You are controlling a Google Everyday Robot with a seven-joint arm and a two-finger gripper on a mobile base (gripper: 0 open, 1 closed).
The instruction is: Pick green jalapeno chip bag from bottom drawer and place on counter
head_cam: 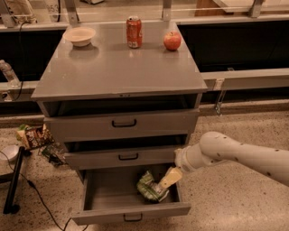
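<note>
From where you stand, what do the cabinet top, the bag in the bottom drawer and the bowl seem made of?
Counter: likely painted metal, faint sheen mirrors the can. Chip bag, at the end effector in the bottom drawer: crinkly foil or plastic film, shiny creases. Bowl: pale, matte; ceramic or plastic, unclear.

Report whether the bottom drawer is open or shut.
Open: bottom drawer pulled out, green jalapeno chip bag lying inside, gripper at the bag.

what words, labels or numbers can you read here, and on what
None can be read.
red can: print blurred.
green jalapeno chip bag: markings unreadable.
floor snack packets: unreadable.
white sign, top left: digits blurred.
gripper, at the bag in the bottom drawer: no text.
</note>
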